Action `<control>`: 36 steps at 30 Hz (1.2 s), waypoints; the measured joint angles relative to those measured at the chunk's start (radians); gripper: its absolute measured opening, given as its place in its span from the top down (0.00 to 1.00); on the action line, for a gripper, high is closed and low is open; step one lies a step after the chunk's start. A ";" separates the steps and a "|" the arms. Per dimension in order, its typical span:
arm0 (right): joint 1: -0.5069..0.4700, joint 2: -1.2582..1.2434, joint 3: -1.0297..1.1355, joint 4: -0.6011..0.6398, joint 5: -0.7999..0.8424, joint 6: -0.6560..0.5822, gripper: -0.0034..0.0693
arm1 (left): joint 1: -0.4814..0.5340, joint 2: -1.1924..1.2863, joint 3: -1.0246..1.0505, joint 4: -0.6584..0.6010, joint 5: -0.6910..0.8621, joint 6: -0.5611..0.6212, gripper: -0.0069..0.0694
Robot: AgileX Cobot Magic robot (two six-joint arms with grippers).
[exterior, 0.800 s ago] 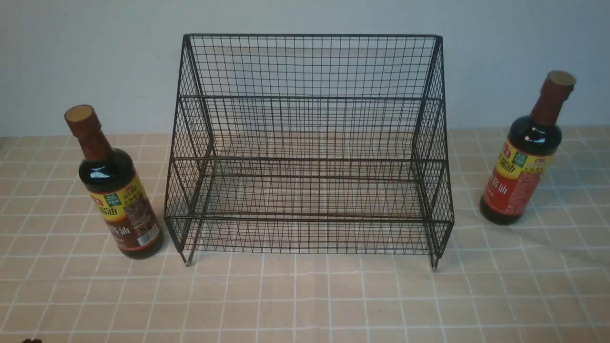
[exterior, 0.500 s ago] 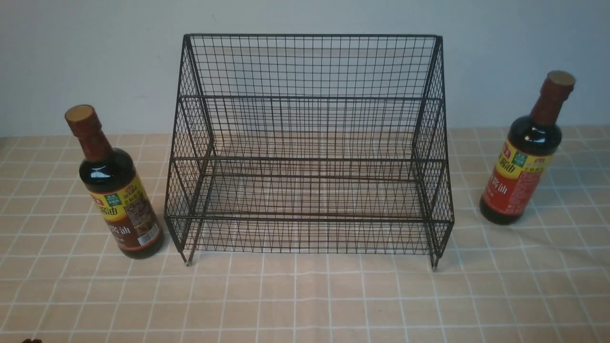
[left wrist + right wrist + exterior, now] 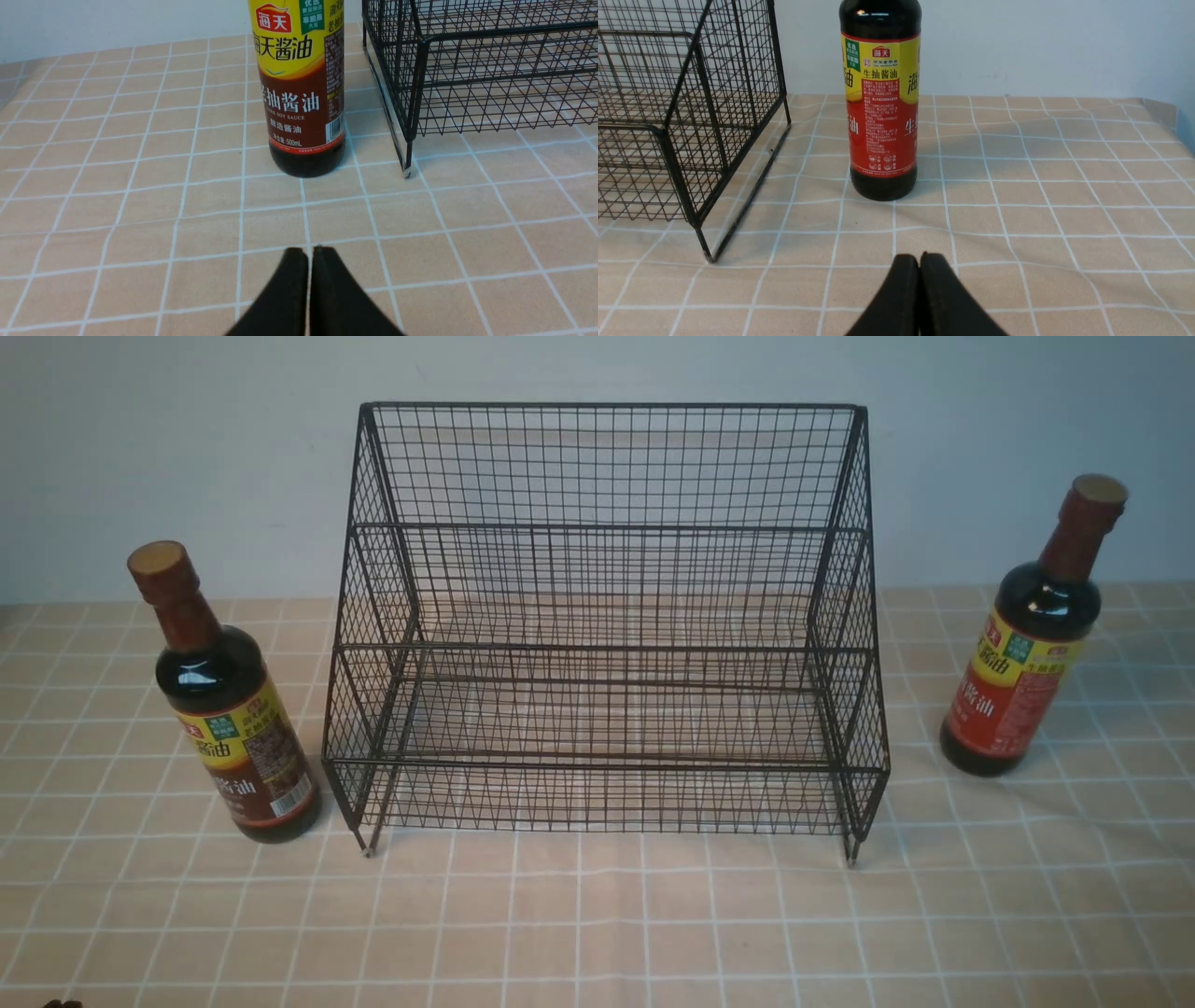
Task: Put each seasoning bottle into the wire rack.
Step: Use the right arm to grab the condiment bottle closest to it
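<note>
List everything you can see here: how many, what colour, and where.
Wire rack: one, black, centre, between the bottles.
Brown-label bottle: one, dark with reddish-brown cap, left of the rack.
Red-label bottle: one, dark with reddish-brown cap, right of the rack.
Tablecloth: one, peach with white grid, under everything.
Wall: one, pale grey, behind.
Left gripper: one, black, shut, facing the brown-label bottle.
Right gripper: one, black, shut, facing the red-label bottle.

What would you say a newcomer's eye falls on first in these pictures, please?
First, the large black wire-mesh rack, empty, standing mid-table on the peach checked tablecloth. Then two dark glass soy-sauce bottles with reddish-brown necks stand upright outside it: the brown-labelled bottle close by its left front foot, the red-labelled bottle farther off to its right.
</note>
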 joint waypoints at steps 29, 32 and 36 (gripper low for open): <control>0.001 0.074 -0.125 0.350 -0.412 0.077 0.97 | 0.000 0.000 0.000 0.000 0.000 0.000 0.92; 0.001 0.215 -0.256 0.270 -0.388 0.005 0.95 | 0.000 0.000 0.000 0.000 0.000 0.000 0.92; 0.001 0.452 -0.431 0.160 -0.378 -0.058 0.88 | 0.000 0.000 0.000 0.000 0.000 0.000 0.92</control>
